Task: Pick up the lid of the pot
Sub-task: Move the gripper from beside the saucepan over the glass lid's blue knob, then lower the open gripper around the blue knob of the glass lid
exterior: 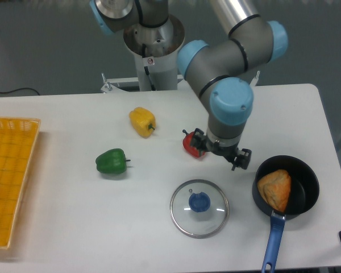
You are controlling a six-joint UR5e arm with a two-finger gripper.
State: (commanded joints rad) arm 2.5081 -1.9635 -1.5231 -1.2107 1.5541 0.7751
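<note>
The gripper (220, 149) hangs over the right half of the table, its two fingers spread apart with nothing seen between them. Farther toward the front edge and slightly left lies the pot lid (184, 218), a round glass disc with a metal rim and a blue knob (199, 202). The whole lid shows, and the fingers are apart from it, beyond its far rim in the view.
A black pan (308, 187) with a blue handle (274, 242) holds a brown item (275, 189) at the right. A red pepper (191, 149) is partly hidden by the gripper. Yellow (142, 121) and green (111, 161) peppers and an orange crate (11, 170) lie left.
</note>
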